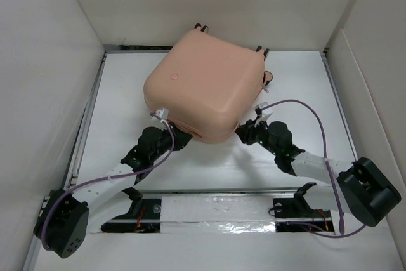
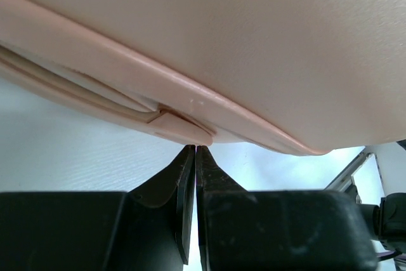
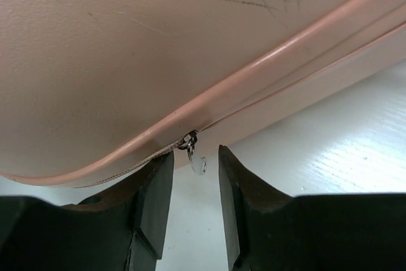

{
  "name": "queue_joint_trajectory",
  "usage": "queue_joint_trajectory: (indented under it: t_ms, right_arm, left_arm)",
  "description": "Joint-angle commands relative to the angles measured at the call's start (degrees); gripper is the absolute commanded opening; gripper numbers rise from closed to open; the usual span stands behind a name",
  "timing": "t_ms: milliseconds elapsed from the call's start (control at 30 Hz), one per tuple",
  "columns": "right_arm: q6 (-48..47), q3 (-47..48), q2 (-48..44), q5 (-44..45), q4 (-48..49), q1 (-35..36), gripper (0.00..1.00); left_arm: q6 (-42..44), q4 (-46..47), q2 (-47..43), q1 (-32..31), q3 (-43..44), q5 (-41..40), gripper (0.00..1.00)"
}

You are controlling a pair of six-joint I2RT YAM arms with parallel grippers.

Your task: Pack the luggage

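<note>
Shows the luggage (image 1: 203,84) closed and lying flat, shell up, on the white worktop (image 1: 120,93), toward the far middle, with wheels (image 1: 202,28) at the far edge and the round button mark (image 1: 172,76) facing up. Finds the left pincer (image 1: 184,136) at the middle of the near edge of the case, clenched. Shows, in the left wrist view, its fingertips (image 2: 187,163) pressed together with nothing visible between them, just under a pink tab (image 2: 184,132) on the seam. Finds the right pincer (image 1: 244,132) at the near right corner, released, jaws standing apart. Catches, in the right wrist view, a small silver zip pull (image 3: 198,165) hanging from the seam into the gap between those jaws, seemingly touching neither.
</note>
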Motion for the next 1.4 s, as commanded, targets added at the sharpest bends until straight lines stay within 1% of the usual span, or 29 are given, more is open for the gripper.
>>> queue_joint_trajectory:
  t_ms: [0, 67, 100, 167, 200, 267, 300, 333, 367, 400, 467, 567, 600, 633, 667, 733, 767, 800, 867, 900, 967, 1000, 1033, 1133, 1167, 1267, 1367]
  right_arm:
    - [-2.8, 3.6, 0.8, -1.0, 5.5, 0.4, 0.36]
    - [-2.5, 3.3, 0.8, -0.1, 6.6, 0.4, 0.34]
    - [-2.5, 3.3, 1.0, 0.2, 7.0, 0.4, 0.29]
    - [-2.7, 3.6, 1.7, 0.3, 7.7, 0.4, 0.27]
    - [-2.8, 3.8, 2.0, 0.6, 8.1, 0.4, 0.23]
    - [-2.5, 3.7, 3.2, 1.2, 10.4, 0.4, 0.16]
    - [-2.2, 3.6, 3.4, 1.0, 11.2, 0.4, 0.11]
    - [-2.0, 3.6, 4.2, 0.4, 11.8, 0.4, 0.07]
    - [-1.8, 3.4, 4.6, 0.4, 13.2, 0.9, 0.03]
    - [-1.7, 3.2, 4.6, 0.7, 13.5, 1.5, 0.00]
    - [-1.1, 2.2, 3.5, 3.0, 13.1, 3.1, 0.00]
    - [0.5, 0.9, 0.8, 5.8, 10.1, 5.4, 0.00]
    - [0.9, 0.5, 0.1, 6.4, 8.7, 6.2, 0.00]
    - [1.1, 0.5, -0.5, 7.7, 6.8, 7.2, 0.00]
    - [2.0, 0.6, -1.1, 8.4, 3.1, 9.2, 0.00]
    - [3.8, 0.4, -3.0, 10.9, -0.2, 11.8, 0.00]
    - [4.5, 0.4, -3.6, 11.7, -3.7, 13.1, 0.00]
    - [5.1, 0.4, -4.6, 12.5, -5.6, 15.5, 0.00]
    - [6.7, 0.4, -5.6, 13.4, -9.9, 18.1, 0.00]
    - [7.2, 0.5, -5.9, 13.6, -11.1, 20.9, 0.00]
    - [9.1, 0.7, -6.4, 13.7, -13.6, 24.0, 0.00]
    - [10.0, 1.2, -6.1, 13.7, -14.3, 25.5, 0.00]
    - [10.5, 1.7, -5.3, 14.3, -14.8, 28.9, 0.00]
    - [12.3, 4.9, -2.5, 15.4, -15.0, 35.5, 0.00]
    - [12.4, 7.4, 0.0, 15.6, -15.0, 36.7, 0.00]
    - [13.2, 11.7, 3.7, 18.3, -14.8, 40.0, 0.00]
    - [13.4, 16.4, 7.3, 20.3, -11.4, 40.6, 0.00]
  left_arm:
    - [1.7, 0.7, -0.5, -0.4, 2.7, 0.1, 0.03]
    - [2.0, 0.9, -0.1, -0.4, 3.4, 0.2, 0.03]
    - [2.3, 0.8, 0.5, -0.4, 3.7, 0.2, 0.03]
    - [2.5, 1.5, 1.0, -0.4, 4.1, 0.6, 0.03]
    - [2.3, 2.1, 1.5, -0.4, 4.0, 1.5, 0.03]
    - [2.3, 3.3, 1.7, -1.5, 3.8, 2.3, 0.02]
    - [2.7, 3.4, 1.6, -2.5, 3.7, 1.7, 0.02]
    - [3.0, 3.5, 1.4, -3.8, 3.5, 0.8, 0.02]
    - [3.3, 3.5, 1.2, -7.3, 3.4, -0.8, 0.02]
    - [3.4, 3.4, 1.0, -9.1, 3.4, -4.5, 0.03]
    - [3.6, 3.4, 1.3, -12.1, 4.6, -6.6, 0.03]
    - [4.5, 3.9, 3.9, -12.1, 7.9, -7.0, 0.03]
    - [4.9, 4.4, 5.4, -12.1, 8.8, -9.4, 0.03]
    - [5.1, 5.1, 6.3, -12.1, 10.2, -9.7, 0.03]
    - [5.2, 6.6, 7.2, -12.1, 11.0, -9.9, 0.03]
    - [5.0, 7.5, 9.7, -12.1, 13.6, -11.4, 0.03]
    - [5.0, 8.5, 10.6, -12.1, 14.5, -11.4, 0.03]
    - [5.4, 9.0, 11.7, -11.4, 15.4, -11.2, 0.03]
    - [5.8, 9.5, 14.9, -11.4, 18.2, -11.2, 0.03]
    - [5.9, 10.0, 16.8, -11.4, 18.7, -11.1, 0.03]
    - [5.6, 11.3, 18.3, -11.4, 19.9, -10.8, 0.03]
    - [5.6, 11.6, 19.7, -11.4, 20.5, -10.6, 0.03]
    - [5.6, 11.5, 20.2, -11.4, 21.6, -10.6, 0.03]
    - [5.2, 12.4, 21.2, -11.4, 22.7, -10.4, 0.03]
    - [5.3, 12.5, 21.4, -12.1, 23.2, -10.4, 0.03]
    - [5.2, 10.7, 23.4, -12.6, 25.6, -8.6, 0.03]
    - [4.7, 11.2, 23.7, -12.6, 24.9, -8.6, 0.03]
